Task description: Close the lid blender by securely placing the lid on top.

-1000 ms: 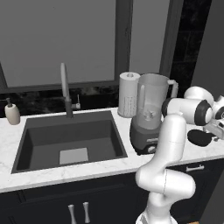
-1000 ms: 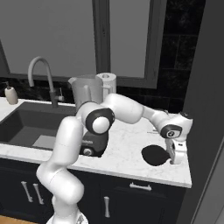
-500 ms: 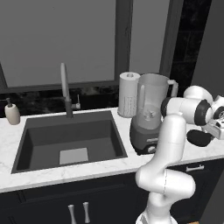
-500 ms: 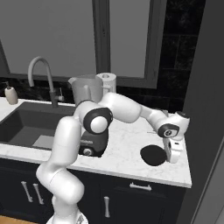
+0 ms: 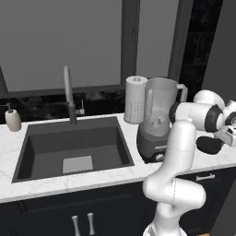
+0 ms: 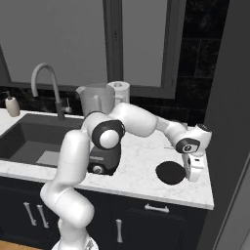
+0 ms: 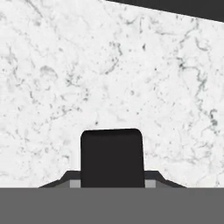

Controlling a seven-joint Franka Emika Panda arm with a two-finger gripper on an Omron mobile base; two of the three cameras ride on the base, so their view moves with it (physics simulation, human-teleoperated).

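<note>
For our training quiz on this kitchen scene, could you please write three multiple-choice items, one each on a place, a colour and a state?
1. Where does the small black disc-shaped lid lie?
A. on the white marble counter, right of the blender
B. in the sink
C. on the blender jar

2. What colour is the paper-towel roll behind the blender?
A. black
B. white
C. red

3. In what state is the jar top of the dark grey blender with the translucent jar?
A. covered by the lid
B. open, no lid on it
C. covered by a towel

Key: 1 A, the right base view shows the lid flat on the marble beside the pincer; 2 B, the roll stands white against the dark wall; 3 B, the jar rim is bare while the lid sits on the counter.
</note>
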